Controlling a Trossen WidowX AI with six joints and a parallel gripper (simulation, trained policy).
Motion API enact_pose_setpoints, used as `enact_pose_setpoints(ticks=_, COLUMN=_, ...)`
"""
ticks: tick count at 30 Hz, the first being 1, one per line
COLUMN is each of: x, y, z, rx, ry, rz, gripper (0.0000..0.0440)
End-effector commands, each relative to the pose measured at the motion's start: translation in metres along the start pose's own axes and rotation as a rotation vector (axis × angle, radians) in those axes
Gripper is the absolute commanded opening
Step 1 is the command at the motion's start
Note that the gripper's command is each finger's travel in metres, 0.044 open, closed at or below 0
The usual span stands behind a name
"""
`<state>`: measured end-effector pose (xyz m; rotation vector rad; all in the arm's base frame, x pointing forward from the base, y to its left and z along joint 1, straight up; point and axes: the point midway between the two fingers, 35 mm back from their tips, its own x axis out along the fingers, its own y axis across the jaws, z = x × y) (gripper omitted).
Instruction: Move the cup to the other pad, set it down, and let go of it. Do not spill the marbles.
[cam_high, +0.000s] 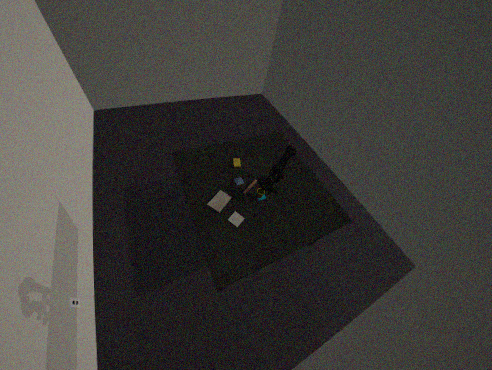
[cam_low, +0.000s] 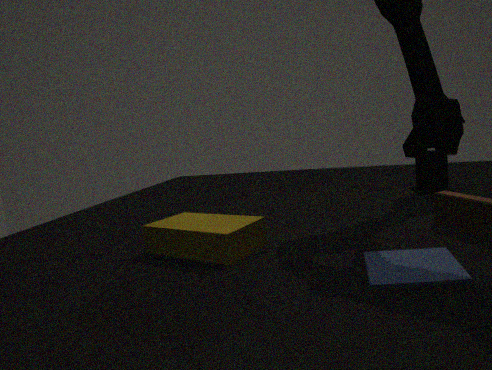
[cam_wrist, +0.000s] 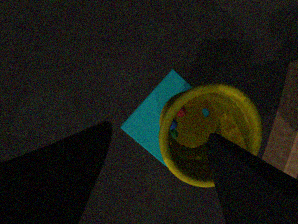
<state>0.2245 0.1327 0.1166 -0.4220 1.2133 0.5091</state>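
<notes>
A yellow cup looks upright, its round mouth facing the wrist camera. Several small marbles, among them a red marble and a light blue marble, lie inside it. The cup overlaps the right part of the cyan pad; its base contact is hidden. My gripper is open. The left finger is outside the cup, clear of its wall; the right fingertip shows over the cup's mouth, its depth unclear. In the exterior view the dark gripper points down and the cup cannot be made out.
A brown bar lies close beside the cup. A blue square-topped thing and a yellow block are farther off. Two pale squares, a larger one and a smaller one, also show.
</notes>
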Motion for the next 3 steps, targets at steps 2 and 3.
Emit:
enact_pose_setpoints(ticks=2, x=-0.0132, y=-0.0019, z=0.0051, rx=0.015, ry=-0.040, rz=0.001, gripper=0.0318)
enact_pose_setpoints(ticks=3, x=-0.0167, y=-0.0028, z=0.0064, rx=0.018, ry=-0.049, rz=-0.001, gripper=0.0333)
